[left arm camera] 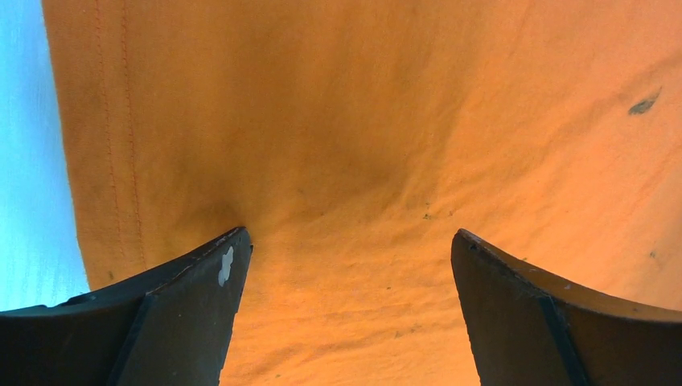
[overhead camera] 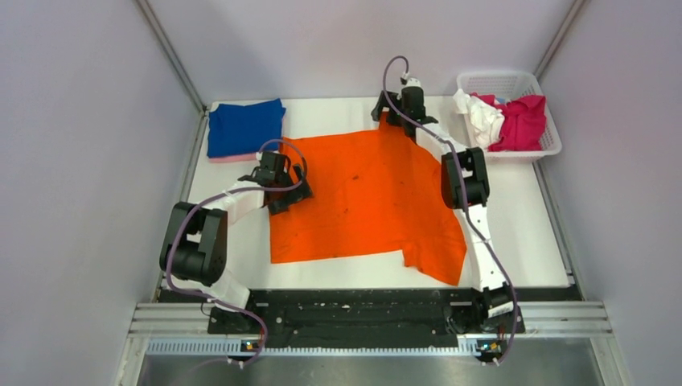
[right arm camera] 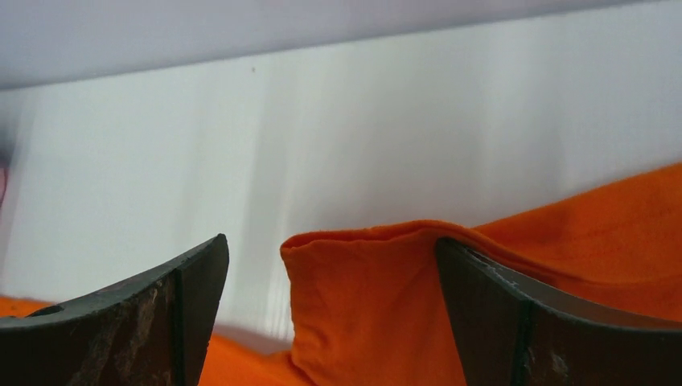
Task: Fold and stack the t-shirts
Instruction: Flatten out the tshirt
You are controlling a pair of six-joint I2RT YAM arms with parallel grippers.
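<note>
The bright orange t-shirt [overhead camera: 366,197] lies spread on the white table. My left gripper [overhead camera: 291,191] is open at the shirt's left edge. In the left wrist view the left gripper [left arm camera: 350,237] has its jaws wide apart on the orange cloth [left arm camera: 386,121] beside its stitched hem. My right gripper [overhead camera: 394,121] is open at the shirt's far edge. In the right wrist view the right gripper [right arm camera: 330,241] has a raised fold of orange cloth [right arm camera: 370,297] standing between its jaws, against the right finger. The royal blue t-shirt [overhead camera: 245,127] lies folded on a pale pink one [overhead camera: 229,158] at the back left.
A white lattice basket [overhead camera: 499,80] at the back right holds a white t-shirt [overhead camera: 481,119] and a magenta t-shirt [overhead camera: 523,122]. Grey walls close in the table on three sides. The black arm rail [overhead camera: 362,310] runs along the near edge.
</note>
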